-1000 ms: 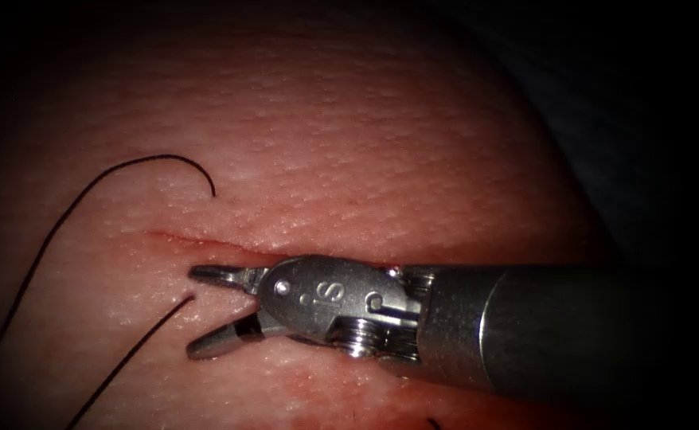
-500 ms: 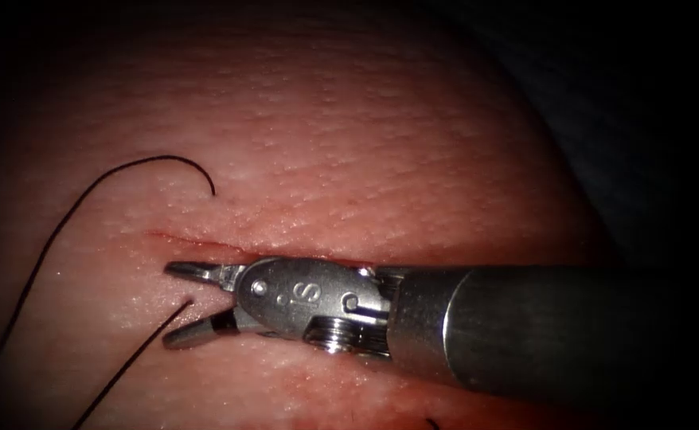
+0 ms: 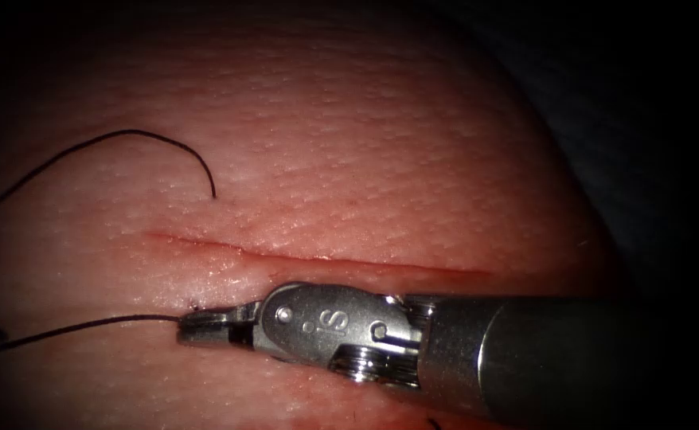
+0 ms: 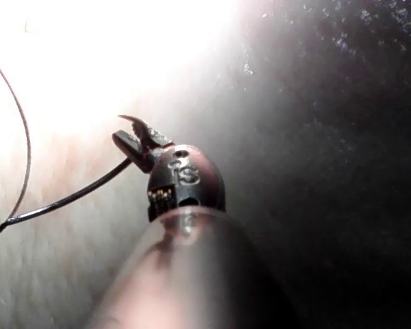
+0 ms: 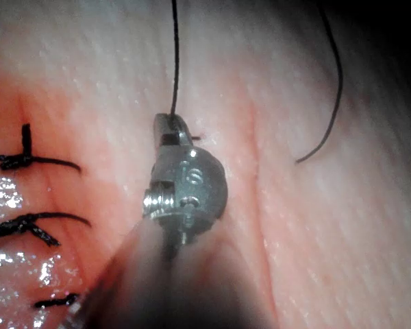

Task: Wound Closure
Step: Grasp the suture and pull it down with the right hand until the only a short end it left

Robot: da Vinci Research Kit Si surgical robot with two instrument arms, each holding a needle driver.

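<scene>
**Wound closure, bench tissue: items as they stand**

1. Thin black suture thread [image 3: 87,325]. One strand lies on the tissue below the cut in the endoscope view and runs off toward the left edge; its near end sits between the closed jaws of the right tool. A second strand [image 3: 150,142] arcs across the tissue above the cut and ends at the skin surface, just above the cut's left part. In the right wrist view the held strand [image 5: 174,55] leads straight away from the jaw tips.

2. Right arm's silver wristed needle-driver hand [image 3: 202,328]. It enters from the right and lies low over the tissue just below the cut. Jaws pressed together, clamped on the thread end. Same hand in its own wrist view [image 5: 170,125].

3. Left arm's dark needle-driver hand [image 4: 133,133], seen in the left wrist view. Jaws slightly parted; a dark curved needle runs out from them, though whether it is truly gripped cannot be told.

4. Pale pink pork-belly tissue [image 3: 381,159] with a thin reddish horizontal cut [image 3: 318,259].

5. Finished black stitches [image 5: 27,161], knotted, in a row across a wet red patch of the tissue.
</scene>
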